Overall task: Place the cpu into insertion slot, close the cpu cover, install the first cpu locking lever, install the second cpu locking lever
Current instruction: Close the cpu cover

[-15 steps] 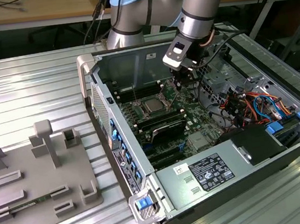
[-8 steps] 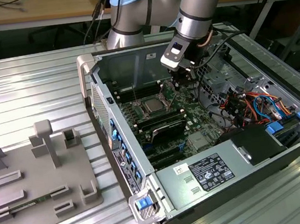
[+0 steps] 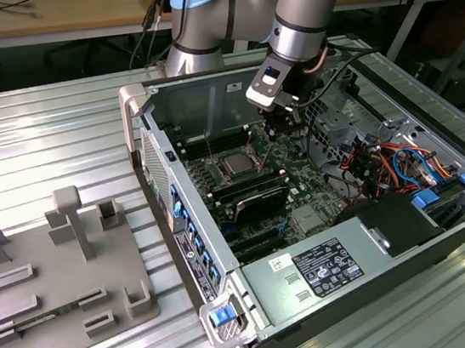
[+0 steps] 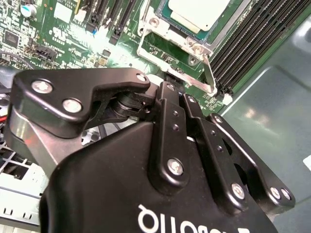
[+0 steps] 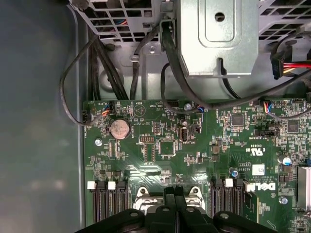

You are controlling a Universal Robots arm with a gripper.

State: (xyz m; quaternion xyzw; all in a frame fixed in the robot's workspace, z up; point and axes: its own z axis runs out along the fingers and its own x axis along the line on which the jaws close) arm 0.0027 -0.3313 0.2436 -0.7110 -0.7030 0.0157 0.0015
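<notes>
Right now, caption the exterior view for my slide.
Gripper hangs inside the open case, near the cpu sitting in its slot.

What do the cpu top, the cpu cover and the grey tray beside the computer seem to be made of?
The cpu: metal top, matte silver, softly shining; its green edge looks like circuit board. The cpu cover: bare bright metal, perhaps steel, judging by sharp glints. The grey tray: probably plastic, matte, without reflections.

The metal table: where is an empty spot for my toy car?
Bare table lies beyond the grey holder tray, on the exterior view's left of the computer case. Inside the case it is crowded: cables, green board, the arm.
</notes>
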